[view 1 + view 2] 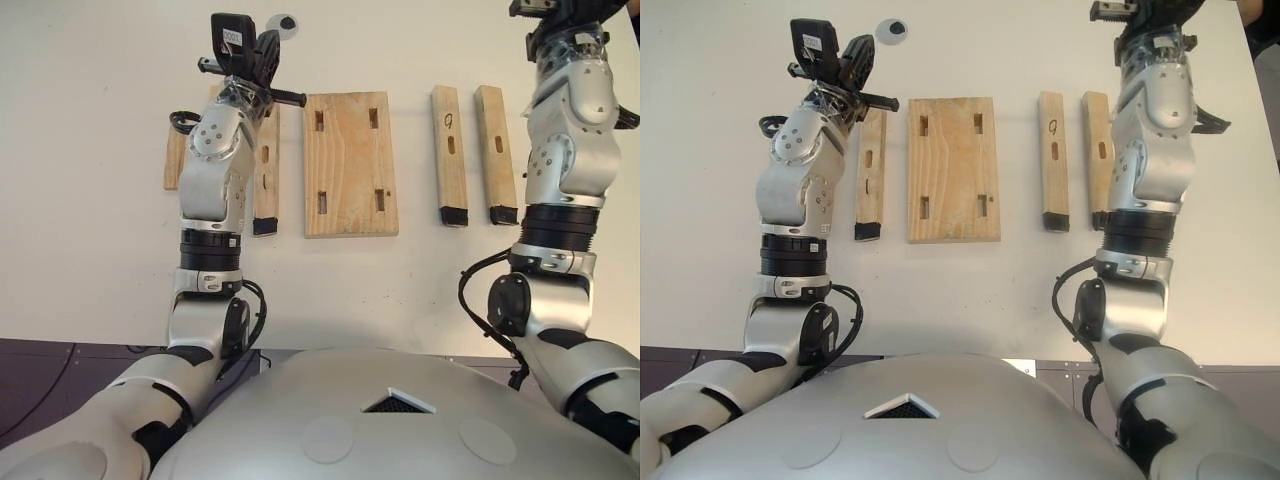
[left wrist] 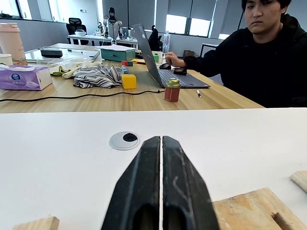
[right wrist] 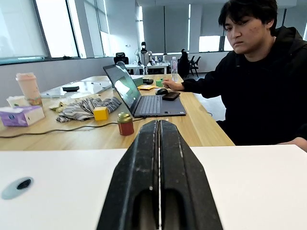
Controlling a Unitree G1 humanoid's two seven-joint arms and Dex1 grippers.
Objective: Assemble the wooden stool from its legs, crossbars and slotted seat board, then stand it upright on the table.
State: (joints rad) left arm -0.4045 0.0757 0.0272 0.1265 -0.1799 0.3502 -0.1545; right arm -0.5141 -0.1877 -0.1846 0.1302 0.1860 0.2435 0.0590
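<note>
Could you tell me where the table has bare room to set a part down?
The widest bare strip lies along the table's near edge, in front of the seat board. A narrower gap runs between the board and the right legs. It is crowded around the left legs.

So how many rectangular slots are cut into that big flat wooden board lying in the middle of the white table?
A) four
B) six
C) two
A: the big flat wooden seat board has four slots cut through it, one pair near its far end and one pair near the end closer to the robot.
</note>
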